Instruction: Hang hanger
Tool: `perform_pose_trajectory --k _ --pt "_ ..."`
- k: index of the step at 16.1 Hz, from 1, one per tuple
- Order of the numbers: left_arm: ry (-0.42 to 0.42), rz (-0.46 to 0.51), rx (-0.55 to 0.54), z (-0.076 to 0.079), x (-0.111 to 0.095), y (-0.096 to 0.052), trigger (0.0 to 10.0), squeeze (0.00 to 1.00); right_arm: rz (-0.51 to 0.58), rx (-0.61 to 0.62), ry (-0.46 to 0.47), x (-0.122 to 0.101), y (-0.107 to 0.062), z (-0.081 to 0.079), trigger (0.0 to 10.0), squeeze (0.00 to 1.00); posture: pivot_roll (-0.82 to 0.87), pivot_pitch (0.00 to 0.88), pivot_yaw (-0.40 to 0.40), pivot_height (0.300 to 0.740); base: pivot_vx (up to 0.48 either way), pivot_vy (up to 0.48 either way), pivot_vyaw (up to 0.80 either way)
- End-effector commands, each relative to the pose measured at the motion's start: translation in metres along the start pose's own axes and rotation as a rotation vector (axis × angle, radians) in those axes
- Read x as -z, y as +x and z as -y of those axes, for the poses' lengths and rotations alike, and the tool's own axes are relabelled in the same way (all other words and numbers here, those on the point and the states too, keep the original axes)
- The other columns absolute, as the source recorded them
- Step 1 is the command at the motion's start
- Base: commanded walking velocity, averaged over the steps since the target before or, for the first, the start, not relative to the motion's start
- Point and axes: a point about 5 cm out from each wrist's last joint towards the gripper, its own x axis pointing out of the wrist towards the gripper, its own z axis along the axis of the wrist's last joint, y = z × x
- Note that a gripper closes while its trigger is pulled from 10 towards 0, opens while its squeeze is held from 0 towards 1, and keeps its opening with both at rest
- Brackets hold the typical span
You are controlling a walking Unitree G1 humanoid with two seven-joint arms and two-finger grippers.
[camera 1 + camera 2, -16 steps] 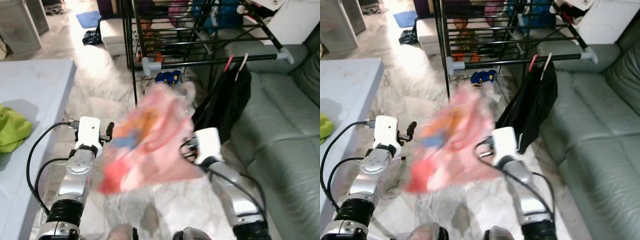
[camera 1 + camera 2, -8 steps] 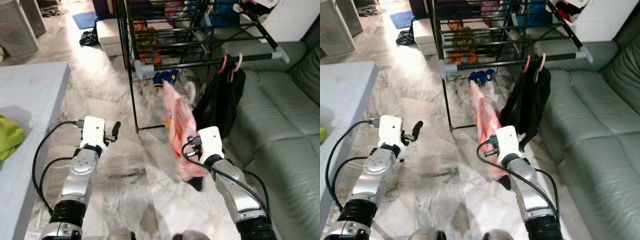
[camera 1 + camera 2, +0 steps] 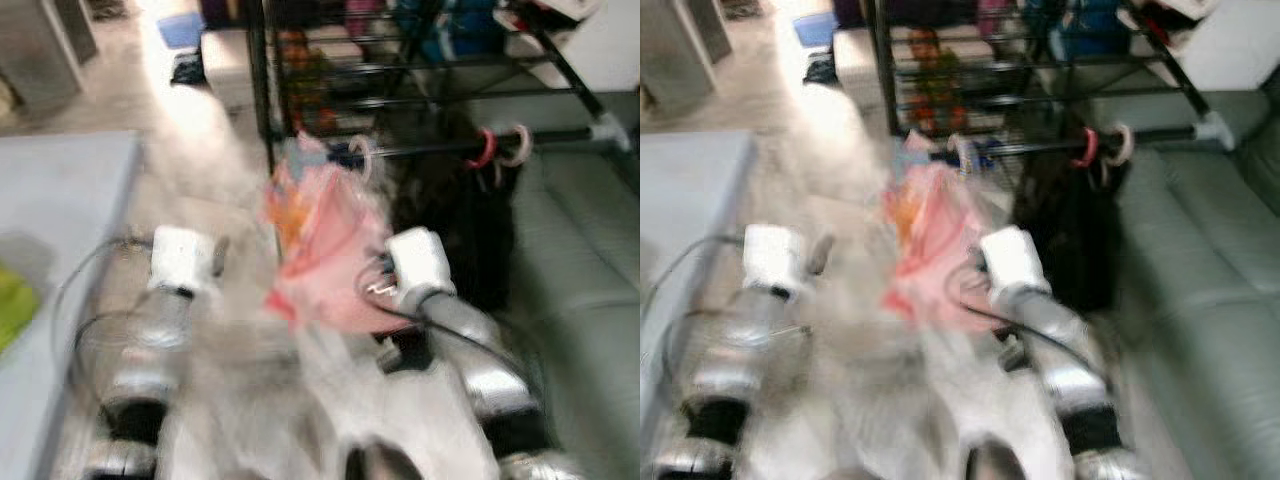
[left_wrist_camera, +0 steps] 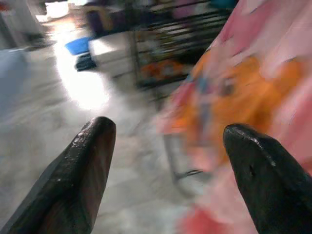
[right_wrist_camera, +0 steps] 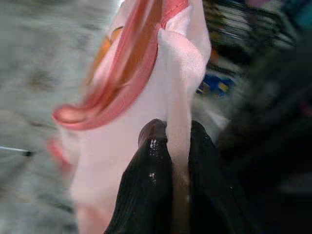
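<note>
The right gripper (image 5: 178,161) has its fingers pinched on a pink garment (image 3: 325,250) near the drying rack (image 3: 1040,140). The left gripper (image 4: 165,165) is spread open, empty. Best to lift the hanger hook (image 3: 360,155) level with the rail before lowering it on.

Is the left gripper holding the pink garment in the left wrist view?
No, the left gripper is open, its fingers spread with nothing between them, while the pink garment hangs beyond.

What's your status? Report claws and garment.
Right claw shut on pink garment. Left claw open, holding nothing. Drying rack ahead, black garment already hanging there.
</note>
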Motion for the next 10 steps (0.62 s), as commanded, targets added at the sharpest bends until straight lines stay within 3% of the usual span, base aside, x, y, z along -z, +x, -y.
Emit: perform_pose_trajectory --k 1,7,10 --pt "0.023 -0.002 -0.036 -0.014 -0.001 -0.002 10.0 0.00 0.075 -0.008 -0.004 -0.014 0.003 -0.005 10.0 0.00 -0.04 0.055 -0.008 0.740 0.000 0.000 0.00" --pt "0.020 -0.006 -0.035 -0.013 -0.001 -0.001 10.0 0.00 0.016 -0.057 0.028 -0.003 0.005 -0.017 10.0 0.00 -0.03 0.055 -0.007 0.740 0.000 0.000 0.00" --pt "0.020 -0.006 -0.029 -0.011 -0.001 0.000 10.0 0.00 -0.041 -0.025 0.102 0.001 0.015 -0.012 10.0 0.00 -0.03 0.056 -0.008 0.740 0.000 0.000 0.00"
